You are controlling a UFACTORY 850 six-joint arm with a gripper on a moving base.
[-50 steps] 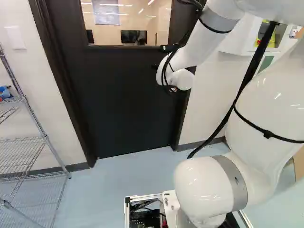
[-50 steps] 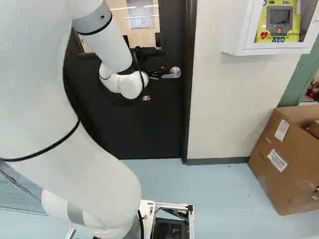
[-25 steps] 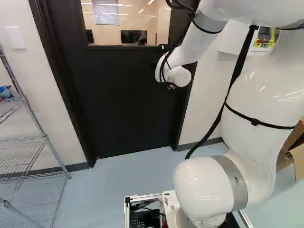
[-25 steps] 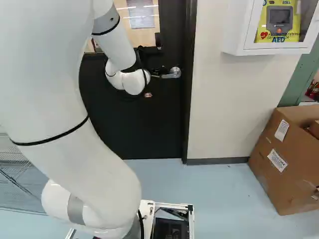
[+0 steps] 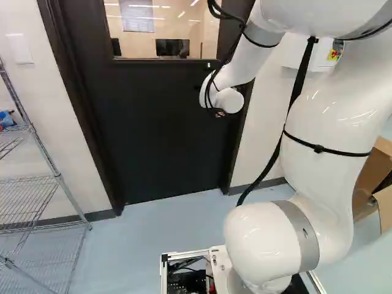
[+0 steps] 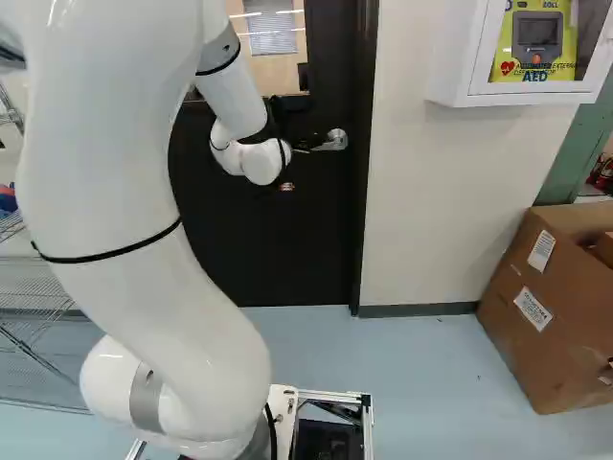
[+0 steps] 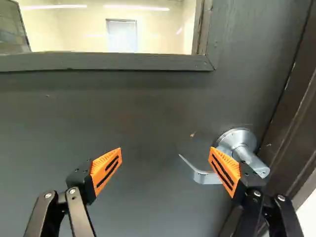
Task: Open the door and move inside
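Light: bright and even in both my base views | Glare: small white glints on my arm (image 5: 324,116) | Shadow: faint and soft on the wall (image 6: 431,192) under the white cabinet (image 6: 452,86) | Wrist view: I get a dim, dull door (image 7: 133,113) against a pale, glowing window (image 7: 158,29) streaked with white light.

one finger (image 7: 226,170) covers the middle of the lever handle (image 7: 238,139) near the side edge of the door (image 7: 138,113); whether they touch can't be told. the arm (image 5: 324,116) hides the handle in the left base view. the top of the door is cut off.
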